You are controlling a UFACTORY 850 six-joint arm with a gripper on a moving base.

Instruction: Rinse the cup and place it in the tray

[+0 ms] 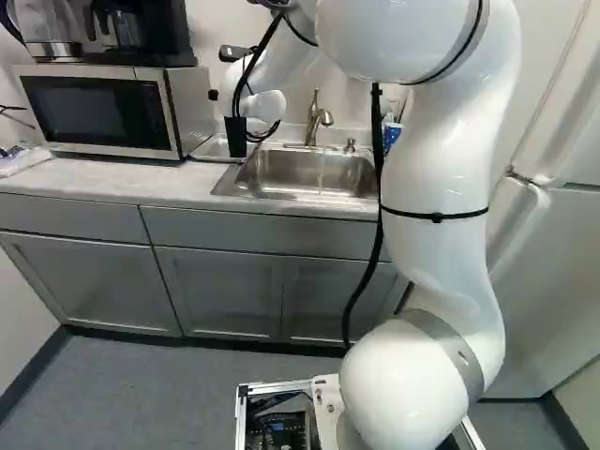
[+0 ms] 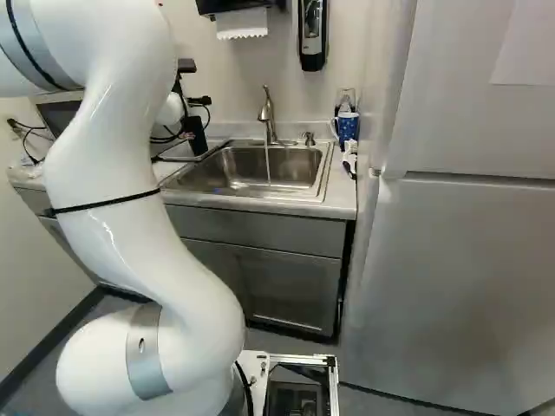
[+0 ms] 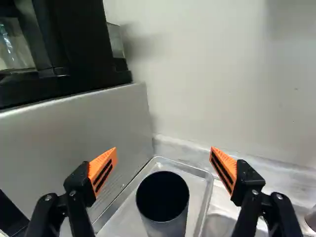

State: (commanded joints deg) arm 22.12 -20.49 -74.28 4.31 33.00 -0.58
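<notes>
At the left base view's counter, a small dark part of my gripper [image 1: 214,95] shows beside the white wrist. In the wrist view my gripper [image 3: 163,160] stands wide open, with nothing held between its orange pads [image 3: 102,169]. The dark cup [image 3: 168,227] is upright in the metal tray [image 3: 196,173], low between and ahead of the fingers, its mouth facing up. The same cup [image 1: 235,138] shows black below the wrist in the left base view. Water runs from the faucet [image 2: 267,114] into the sink [image 2: 290,169].
The microwave [image 1: 103,108] flanks the tray, with a black coffee machine [image 3: 64,49] on top. A wall [image 3: 222,74] rises behind. A blue mug [image 2: 348,126] stands right of the sink in the right base view. The fridge [image 2: 460,260] is farther right.
</notes>
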